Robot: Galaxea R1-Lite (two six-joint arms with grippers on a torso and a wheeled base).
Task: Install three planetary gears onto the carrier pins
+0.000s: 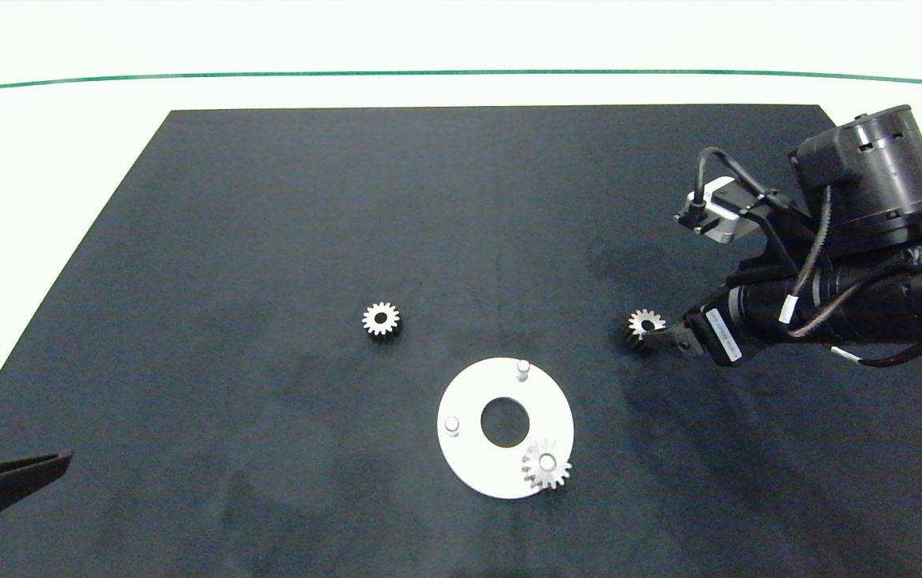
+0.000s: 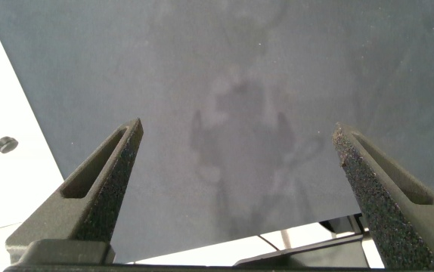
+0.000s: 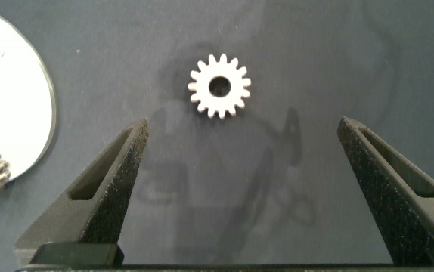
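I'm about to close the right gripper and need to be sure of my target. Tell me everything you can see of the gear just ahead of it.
The gear is small, silver-grey and metallic-looking, with pointed teeth around a round centre hole. It lies flat on the dark mat, right of the white disc and not touching it. The right gripper is open, its fingers spread wider than the gear, which sits just beyond the fingertips; nothing grips it yet.

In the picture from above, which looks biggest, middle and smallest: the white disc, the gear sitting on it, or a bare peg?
1. White disc, by far the largest.
2. Gear on the disc.
3. Bare peg, smallest; the other bare peg looks alike.
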